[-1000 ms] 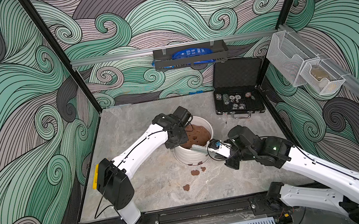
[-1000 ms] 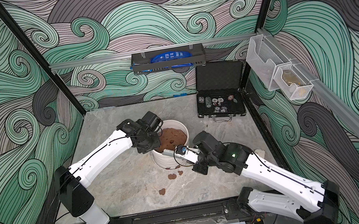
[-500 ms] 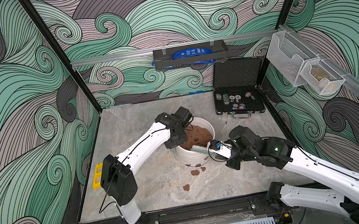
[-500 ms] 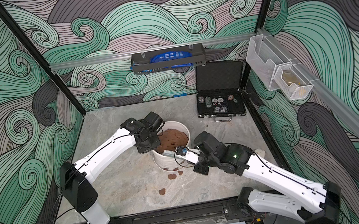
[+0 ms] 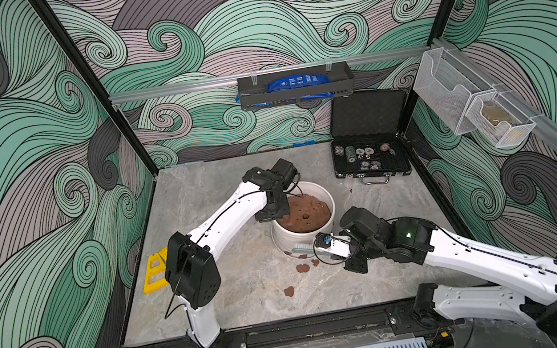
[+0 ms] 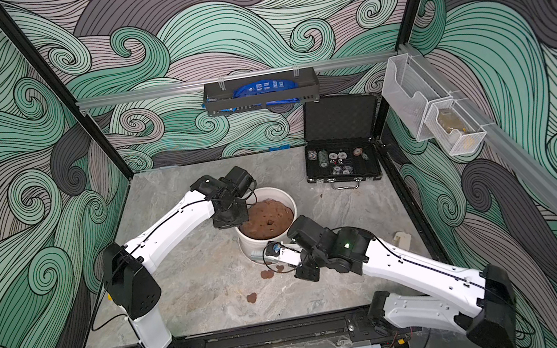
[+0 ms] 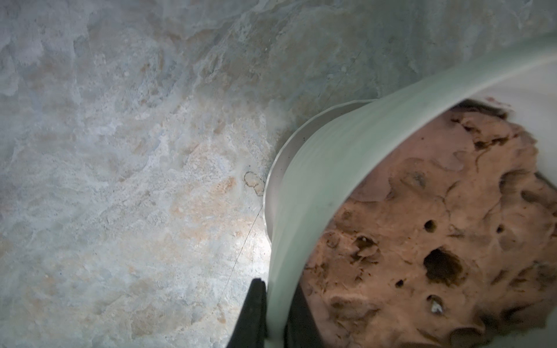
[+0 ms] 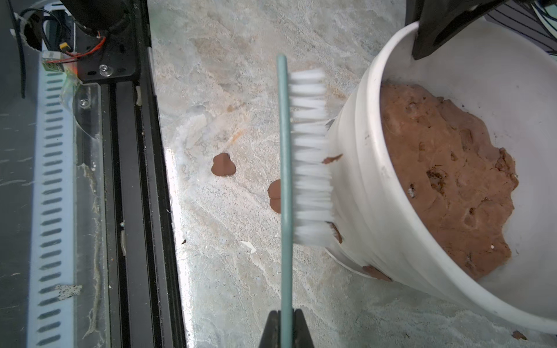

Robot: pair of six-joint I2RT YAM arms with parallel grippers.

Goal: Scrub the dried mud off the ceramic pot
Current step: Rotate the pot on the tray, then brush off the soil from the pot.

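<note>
The white ribbed ceramic pot [image 5: 329,200] [image 6: 290,201] stands mid-table, holding a brown soil mass [image 5: 304,213]. My left gripper [image 7: 275,298] [image 5: 278,214] is shut on the pot's rim [image 7: 331,168], one finger outside and one inside. My right gripper [image 8: 285,319] [image 5: 324,245] is shut on the green handle of a brush [image 8: 310,168] [image 6: 256,253]. Its white bristles press against the pot's outer wall [image 8: 358,195]. Flakes of dried mud [image 8: 332,159] cling to that wall, and others [image 8: 223,165] [image 5: 302,267] [image 6: 251,297] lie on the table beside the pot.
An open black case of poker chips [image 5: 370,161] sits at the back right. A yellow frame [image 5: 155,272] lies by the left wall. The black front rail [image 8: 126,180] runs close to the brush. A pale scrap [image 6: 402,238] lies near the right wall.
My left gripper's jaws have closed onto the pot's rim, and the left arm's elbow has swung right. The right gripper and brush have moved a little lower along the pot's outer wall.
</note>
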